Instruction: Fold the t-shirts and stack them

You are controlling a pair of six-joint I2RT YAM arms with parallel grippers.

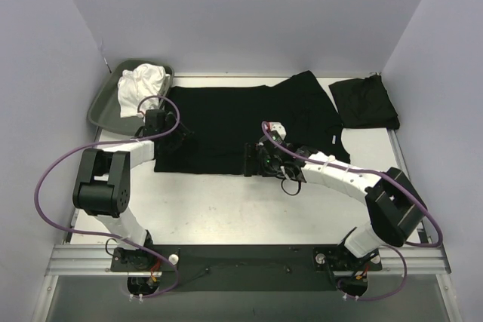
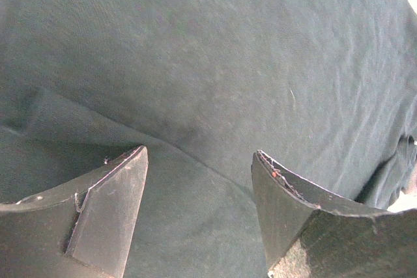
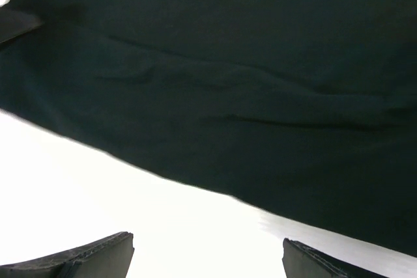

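White arms (image 1: 339, 175) both stretch to the t-shirt (image 1: 219, 122), fingers (image 2: 111, 206) parted.

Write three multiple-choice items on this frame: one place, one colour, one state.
1. Where does the folded t-shirt lie? A near left corner; B far right corner; C between the arm bases.
2. What colour is the cloth in the tray? A white; B black; C red.
3. How is the right gripper? A shut on a t-shirt; B shut, empty; C open, empty.
B, it lies right of the spread t-shirt; A, it shows bright white; C, its fingers stand apart over the table.
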